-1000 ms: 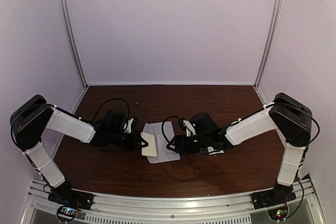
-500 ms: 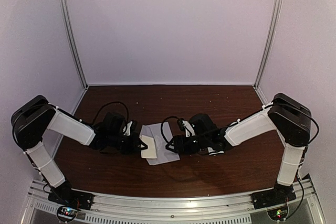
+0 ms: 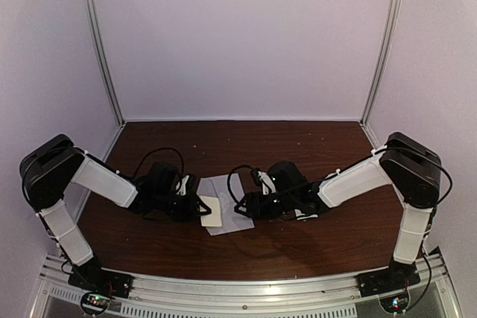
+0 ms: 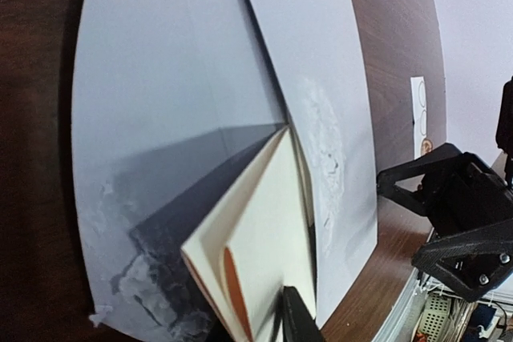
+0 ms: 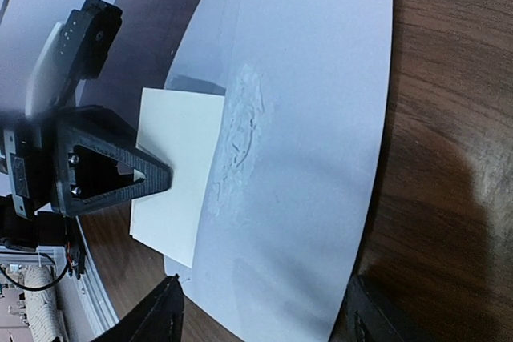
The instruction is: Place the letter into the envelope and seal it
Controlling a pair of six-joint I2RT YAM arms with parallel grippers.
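Table (image 3: 298, 147), right jaws spread over envelope (image 5: 321, 118), left jaws' letter (image 5: 172, 150) grip unclear, sticker (image 4: 418, 118) only from left wrist and top

Dark wooden table (image 3: 313, 147), pale envelope (image 5: 321, 78) lying flat, sticker strip (image 4: 418, 114)

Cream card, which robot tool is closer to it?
Left. The left tool is opening around the cream card's edge; the right tool sits open by the envelope, apart from the card.

The left end effector (image 3: 199, 206) touches the cream letter (image 3: 212, 211) — atop the envelope (image 3: 226, 190).
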